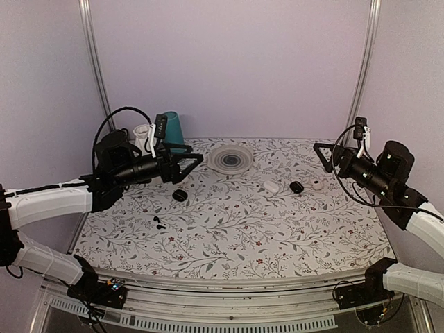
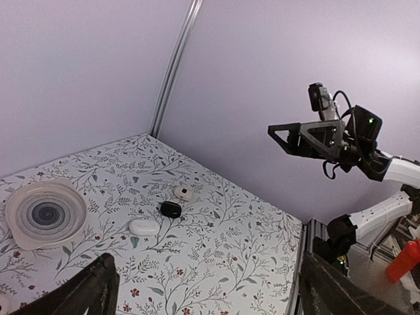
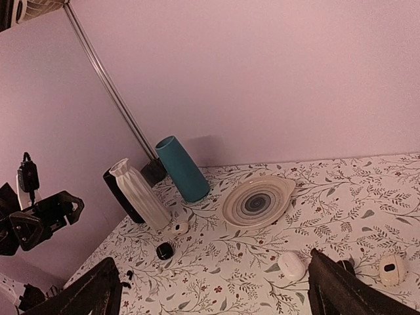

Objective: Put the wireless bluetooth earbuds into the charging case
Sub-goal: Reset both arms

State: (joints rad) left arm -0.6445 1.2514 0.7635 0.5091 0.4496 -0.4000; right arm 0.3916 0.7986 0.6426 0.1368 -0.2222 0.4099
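Both arms are hovering well above the table (image 1: 277, 236), with the left gripper (image 1: 191, 168) and the right gripper (image 1: 320, 157) each standing wide and holding nothing. The black earbuds (image 1: 158, 222) are lying loose near the table's left edge, close to a black case (image 1: 180, 195). Any pale earbuds are too faint to make out. The buds are looking tiny, light, hard and glossy, so they are likely to slip or flick away. Pinching one low across its rounded body, with the fingers nearly touching the table, is seeming the safest hold. Towards the right edge a white case (image 1: 271, 186), a second black case (image 1: 297, 186) and a round pale case (image 1: 317, 184) are sitting in a row. Their lids are shut, and I cannot tell what is lying inside. A plate (image 1: 231, 158) is resting by the back edge.
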